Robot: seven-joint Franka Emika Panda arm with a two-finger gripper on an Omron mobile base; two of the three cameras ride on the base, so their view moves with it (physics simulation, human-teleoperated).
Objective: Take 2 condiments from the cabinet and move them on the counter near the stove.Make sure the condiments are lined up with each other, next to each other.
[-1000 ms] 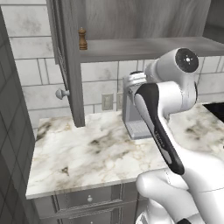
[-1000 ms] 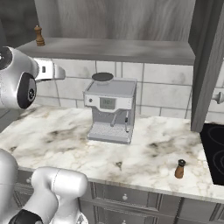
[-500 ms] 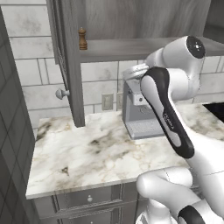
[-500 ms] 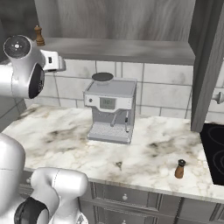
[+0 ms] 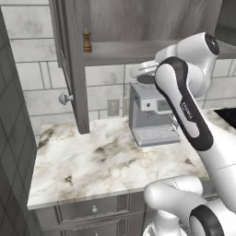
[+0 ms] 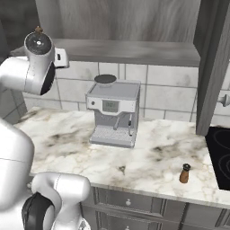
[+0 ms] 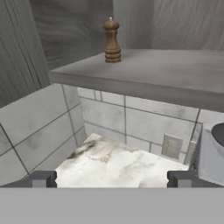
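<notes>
Your claw (image 7: 112,179): spread wide, holding nothing. Dark brown shaker (image 7: 112,40): upright on cabinet shelf (image 7: 166,70). Orange-brown shaker (image 6: 184,173): upright on tabletop (image 6: 148,157).

A white robot arm with dark joints rises from its rounded base, bends sharply at a raised elbow, and reaches forward and upward. Its forearm carries a long black panel. The gripper (image 7: 111,178) is level and wide open, holding nothing, with one dark fingertip (image 7: 41,178) at each lower corner of the hand view.
</notes>
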